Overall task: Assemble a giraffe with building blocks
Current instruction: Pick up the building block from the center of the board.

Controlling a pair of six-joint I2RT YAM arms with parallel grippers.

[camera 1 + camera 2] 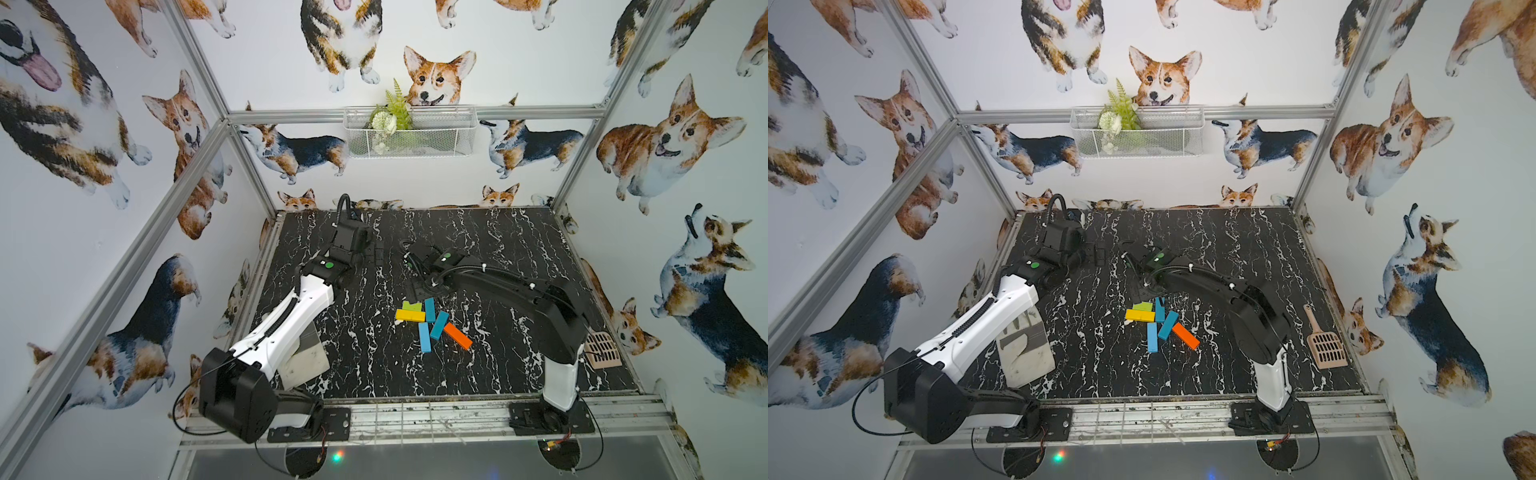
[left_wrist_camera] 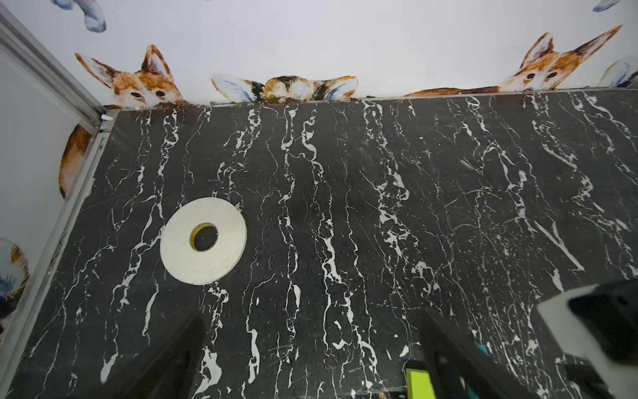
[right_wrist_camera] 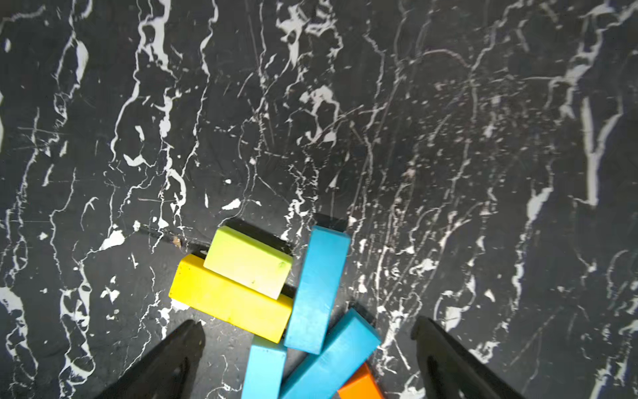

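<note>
While flat on the table (image 1: 365, 365), crooked giraffe (image 1: 439, 325) of 6 blocks (image 1: 410, 315)

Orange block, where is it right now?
In both top views the orange block lies flat on the table, rightmost of the blocks, beside a slanted blue block.

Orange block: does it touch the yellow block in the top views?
No, the orange block lies at the pile's opposite side from the yellow block, with a blue block between them.
</note>
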